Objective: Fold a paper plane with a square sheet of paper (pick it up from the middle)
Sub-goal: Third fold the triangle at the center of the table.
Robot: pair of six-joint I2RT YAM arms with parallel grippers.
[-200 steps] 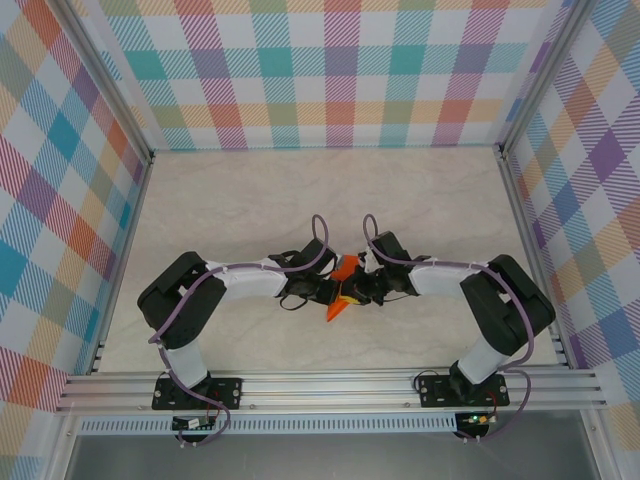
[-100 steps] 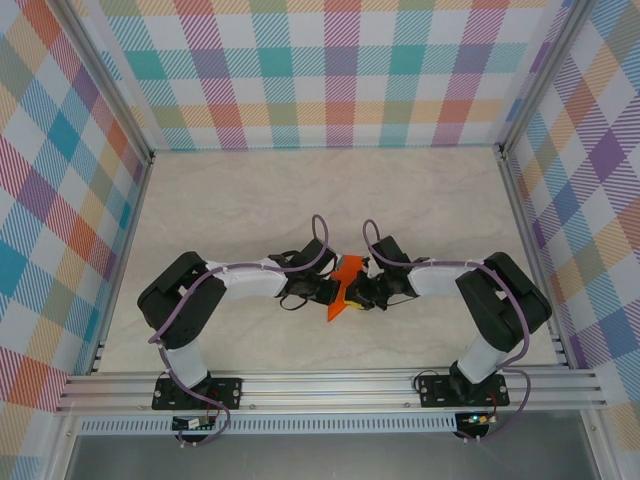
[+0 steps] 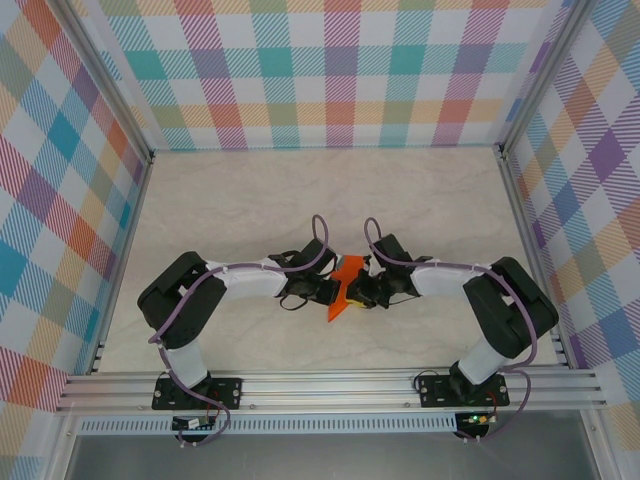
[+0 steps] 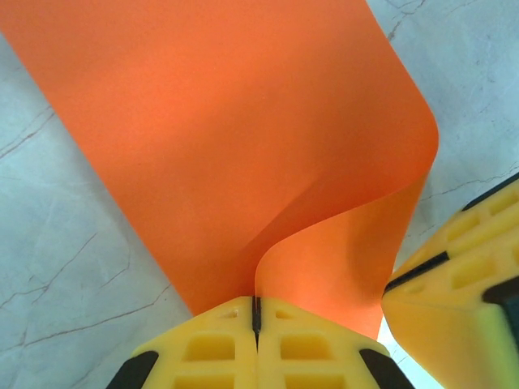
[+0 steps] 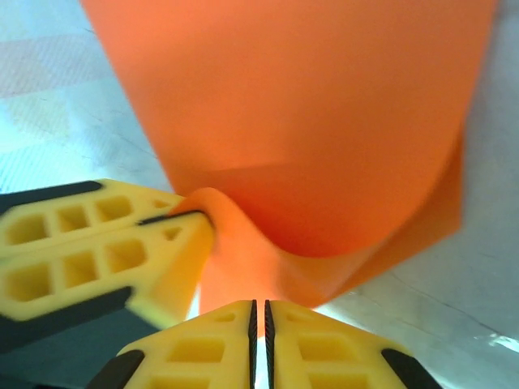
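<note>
Slanting far-right to near-left — orange paper [image 3: 345,276]

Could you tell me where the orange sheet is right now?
In the top view, the orange sheet is near the middle of the table, pinched between the left hand and the right hand.

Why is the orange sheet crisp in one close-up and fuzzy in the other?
Left wrist view: orange sheet sharp, table veins crisp, soft shading along the curl. Right wrist view: sheet and table soft, probably too near the lens, with a white overexposed patch beneath. Top view: even light, faint shadows.
</note>
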